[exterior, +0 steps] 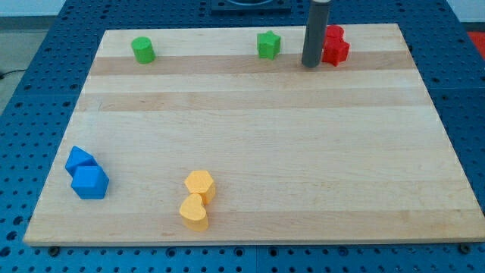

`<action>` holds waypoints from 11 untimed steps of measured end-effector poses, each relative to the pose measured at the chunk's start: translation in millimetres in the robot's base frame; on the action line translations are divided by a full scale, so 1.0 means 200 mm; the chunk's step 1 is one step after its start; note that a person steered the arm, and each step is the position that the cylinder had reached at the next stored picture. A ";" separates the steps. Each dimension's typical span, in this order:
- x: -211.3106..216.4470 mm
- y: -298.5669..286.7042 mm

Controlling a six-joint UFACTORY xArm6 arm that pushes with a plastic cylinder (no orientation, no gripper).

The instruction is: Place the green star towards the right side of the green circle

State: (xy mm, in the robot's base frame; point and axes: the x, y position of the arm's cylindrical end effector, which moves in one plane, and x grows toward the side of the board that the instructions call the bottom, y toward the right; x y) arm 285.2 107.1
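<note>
The green star (268, 45) sits near the board's top edge, right of centre. The green circle (142, 50) is a short cylinder at the view's top left, far to the star's left. My tip (311, 65) is the lower end of the dark rod, standing on the board a little to the right of the star and just left of the red blocks, apart from the star.
Two red blocks (334, 45) stand together right of the rod. Two blue blocks (87, 174) are at the bottom left. A yellow hexagon (200, 184) and a yellow heart (194, 212) are at the bottom centre. The wooden board (258, 129) lies on a blue perforated table.
</note>
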 end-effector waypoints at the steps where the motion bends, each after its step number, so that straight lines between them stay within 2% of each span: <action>1: -0.14 -0.08; 3: -0.17 -0.71; 4: -0.19 -0.91; 6: -0.33 -0.81; 8: -0.33 -1.42; 10: -0.26 -1.13; 11: -0.18 -1.30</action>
